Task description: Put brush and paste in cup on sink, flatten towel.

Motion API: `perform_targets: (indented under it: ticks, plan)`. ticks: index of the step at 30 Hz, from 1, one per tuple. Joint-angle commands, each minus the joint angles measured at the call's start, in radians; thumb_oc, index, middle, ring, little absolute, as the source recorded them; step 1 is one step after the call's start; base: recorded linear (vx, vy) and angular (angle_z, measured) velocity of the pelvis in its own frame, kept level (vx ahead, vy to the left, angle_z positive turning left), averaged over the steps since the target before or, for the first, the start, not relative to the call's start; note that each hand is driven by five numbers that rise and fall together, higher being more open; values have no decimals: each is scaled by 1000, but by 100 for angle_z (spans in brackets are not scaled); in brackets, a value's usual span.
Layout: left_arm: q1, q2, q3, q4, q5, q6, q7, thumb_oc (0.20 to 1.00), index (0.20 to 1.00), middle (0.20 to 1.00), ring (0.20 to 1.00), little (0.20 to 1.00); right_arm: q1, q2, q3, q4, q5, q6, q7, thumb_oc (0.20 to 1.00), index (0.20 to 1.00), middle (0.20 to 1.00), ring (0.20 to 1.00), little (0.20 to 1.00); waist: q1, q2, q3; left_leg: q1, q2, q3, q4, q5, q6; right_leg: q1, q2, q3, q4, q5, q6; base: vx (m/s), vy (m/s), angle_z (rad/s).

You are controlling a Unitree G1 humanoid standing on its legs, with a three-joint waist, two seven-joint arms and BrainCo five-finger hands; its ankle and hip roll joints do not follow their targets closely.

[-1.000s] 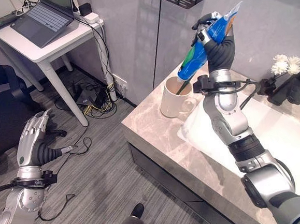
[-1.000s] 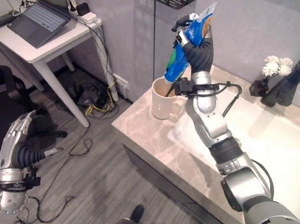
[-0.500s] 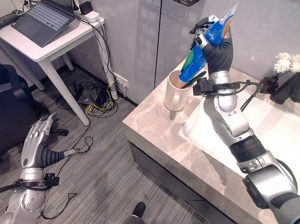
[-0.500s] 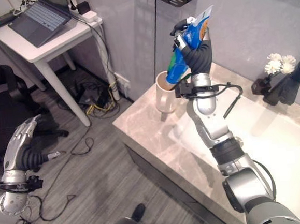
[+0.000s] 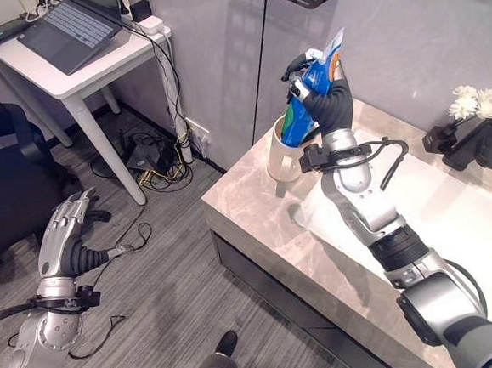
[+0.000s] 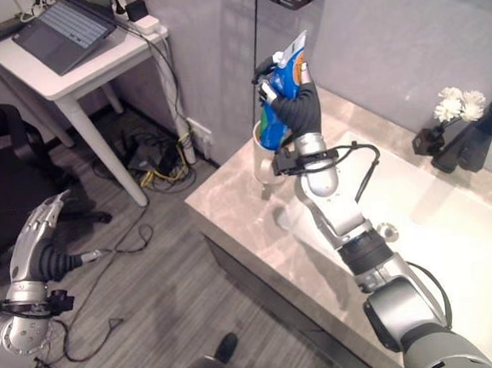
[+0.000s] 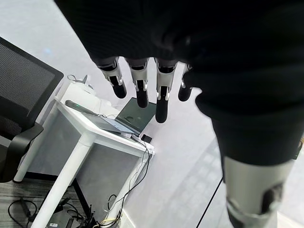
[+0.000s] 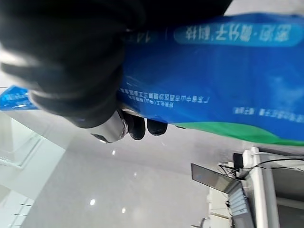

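Over the far-left corner of the marble counter (image 5: 258,226), at about 12 o'clock in the head views: right hand (image 5: 329,101) raised, fingers and thumb curled tight round a blue and green toothpaste tube (image 5: 303,103). Tube held steeply tilted, flat crimped end up toward 1 o'clock, lower end down toward 7 o'clock and dipping at the mouth of a white cup (image 5: 280,154). Cup standing on the counter just below the hand, largely hidden behind tube and wrist; cannot tell whether the tube's lower end touches the cup's rim or inside. Close up in the right wrist view: blue tube body (image 8: 209,71) with a green band along one edge, dark fingertips (image 8: 156,127) wrapped under it.

At 3 o'clock from the cup: white sink basin (image 5: 453,219) sunk into the counter. At 2 o'clock, against the wall: dark faucet (image 5: 490,143) with small white flowers (image 5: 472,100) beside it. Toothbrush and towel not made out.

At 8 o'clock, well apart from the counter and low above the grey floor (image 5: 171,309): left hand (image 5: 63,241), fingers straight and loosely spread, holding nothing; same straight fingers (image 7: 161,102) in the left wrist view. At 10 o'clock: white desk (image 5: 92,64) carrying a laptop (image 5: 76,27), black chair (image 5: 7,177) at 9 o'clock.
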Motion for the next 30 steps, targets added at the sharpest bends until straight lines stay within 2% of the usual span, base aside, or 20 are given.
perform_targets:
  ticks: [1,2,3,4,10,22,28,30]
  plan:
    - [-18,41,3,-10,-14,-23,7,1000,1000,1000,1000,1000,-62,-16,-4,-30,-18,-35,9,200,200,200,200,200,0,-44,-19,-21,-24,7,-49,44,48,88,-71,33,1,159,73,0,0,0]
    - [-17,41,3,-10,-14,-23,7,1000,1000,1000,1000,1000,-63,-17,-2,-27,-18,-33,10,495,495,495,495,495,0,-46,-19,-22,-23,6,-49,43,48,88,-71,33,1,159,73,0,0,0]
    - [-18,43,2,-8,-14,-22,7,1000,1000,1000,1000,1000,-64,-19,0,-24,-20,-30,10,658,658,658,658,658,-1,-47,-20,-21,-23,7,-49,43,48,88,-70,33,1,160,73,0,0,0]
    - [-17,45,2,-11,-15,-22,4,1000,1000,1000,1000,1000,-66,-21,3,-23,-22,-28,10,1000,1000,1000,1000,1000,-1,-50,-20,-21,-23,6,-49,43,47,88,-70,34,1,160,72,0,0,0]
    - [-21,42,-8,-11,-17,-23,1,1000,1000,1000,1000,1000,-74,-14,7,2,-35,-18,1,1000,1000,1000,1000,1000,-4,-52,-24,-18,-20,16,-49,41,48,86,-69,42,1,162,71,0,0,0]
    - [-33,31,-47,6,-13,-24,2,1000,1000,1000,1000,1000,-82,-4,-25,6,-88,-23,-51,1000,1000,1000,1000,1000,-12,-32,-35,-8,-20,26,-49,39,50,88,-73,46,0,168,73,-7,8,-2]
    - [-43,8,-71,7,-7,-28,5,1000,1000,1000,1000,1000,-27,-41,-120,-175,-213,-45,-118,1000,1000,1000,1000,1000,-48,-10,-52,10,-22,45,-49,29,60,89,-83,67,4,183,80,-19,55,-7]
    - [-32,-16,-61,1,-11,-32,3,1000,1000,1000,1000,1000,53,-108,-198,-281,-332,-45,-151,1000,1000,1000,1000,1000,-79,2,-60,26,-24,60,-49,27,69,85,-92,86,20,193,81,-6,98,-9]
